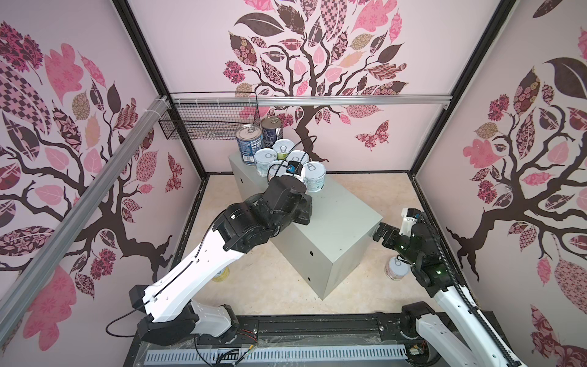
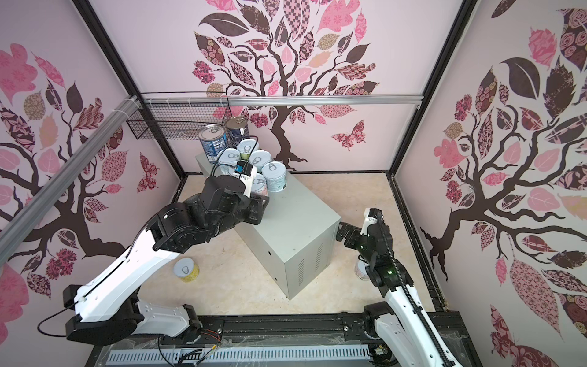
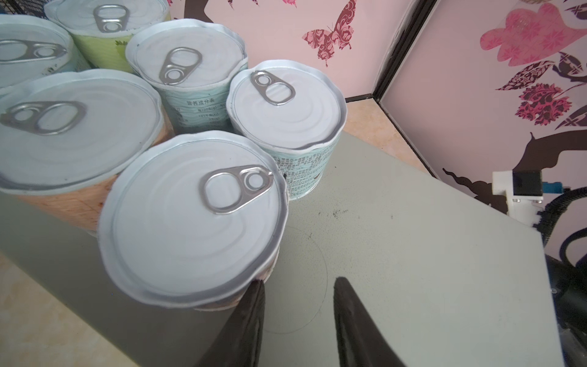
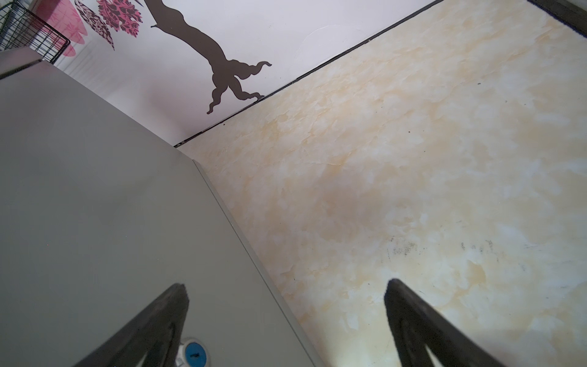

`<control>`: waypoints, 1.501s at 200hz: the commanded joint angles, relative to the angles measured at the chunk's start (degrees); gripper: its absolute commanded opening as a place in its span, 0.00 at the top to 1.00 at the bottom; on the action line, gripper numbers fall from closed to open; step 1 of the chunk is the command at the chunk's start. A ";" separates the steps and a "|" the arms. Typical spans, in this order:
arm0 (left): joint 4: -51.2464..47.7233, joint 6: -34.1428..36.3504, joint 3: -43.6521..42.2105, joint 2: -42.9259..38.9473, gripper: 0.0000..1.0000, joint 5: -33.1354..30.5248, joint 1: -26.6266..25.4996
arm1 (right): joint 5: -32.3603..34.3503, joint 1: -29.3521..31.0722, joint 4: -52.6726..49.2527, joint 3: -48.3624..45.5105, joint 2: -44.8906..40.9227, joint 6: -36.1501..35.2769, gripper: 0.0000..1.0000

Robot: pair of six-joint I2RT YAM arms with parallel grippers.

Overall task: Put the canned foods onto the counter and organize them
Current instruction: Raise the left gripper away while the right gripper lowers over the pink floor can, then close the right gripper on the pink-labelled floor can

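The counter [image 1: 336, 228] is a long grey-green box standing slantwise on the floor. At its far end stand two tall dark-blue cans [image 1: 250, 146] and a tight cluster of short white-lidded cans [image 1: 314, 176]. My left gripper [image 3: 298, 281] hovers low over the counter top beside the nearest short can [image 3: 190, 228]. Its jaws are slightly apart with only bare counter between them, and one finger [image 3: 254, 305] touches that can's side. My right gripper [image 4: 286, 282] is wide open and empty at the counter's right edge [image 1: 379, 232]. Two short cans stand on the floor: a yellow one [image 2: 186, 270] and a pale one [image 1: 397, 268].
A black wire basket [image 1: 203, 120] hangs on the back rail, left of the tall cans. The near half of the counter top [image 3: 413, 254] is bare. The left arm partly covers the yellow can in a top view; the right arm stands over the pale can.
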 commanded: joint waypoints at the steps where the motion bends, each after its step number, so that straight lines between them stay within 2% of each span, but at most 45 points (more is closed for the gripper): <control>1: 1.69 0.07 -0.33 -1.42 0.51 -1.20 0.23 | -0.34 1.28 -1.24 2.55 -0.46 -0.34 0.00; 62: 0.06 -0.14 1.38 -5.90 0.28 0.19 0.23 | 5.98 1.28 -7.22 5.49 -0.20 0.20 0.00; 83: -1.27 -0.77 1.37 -7.88 0.10 -0.18 0.23 | 9.68 1.28 -10.37 7.01 -0.46 0.26 0.00; 102: -2.35 -1.54 -0.34 -10.64 0.02 -1.16 0.23 | 13.60 1.28 -13.59 8.52 -0.54 0.96 0.00; 139: -2.47 -4.37 -10.96 -19.13 0.02 -3.09 1.94 | 20.16 1.28 -19.36 10.04 0.06 3.22 0.00; 166: -2.53 -6.43 -19.29 -25.49 0.02 2.15 8.67 | 22.96 1.30 -22.04 9.07 -0.11 6.11 0.00; 187: -3.25 -7.36 -24.08 -28.96 0.02 1.85 9.53 | 25.74 1.31 -24.90 8.73 0.65 9.76 0.00; 255: -2.61 -11.73 -39.35 -34.06 0.02 0.46 10.37 | 31.34 1.31 -32.03 7.54 3.54 16.23 0.00; 281: -1.06 -12.44 -43.73 -35.35 0.02 1.56 11.44 | 31.36 1.32 -33.23 6.71 3.89 18.50 0.00; 300: 0.62 -12.42 -46.93 -36.17 0.02 5.25 14.85 | 30.72 1.28 -33.42 5.91 4.02 20.27 0.00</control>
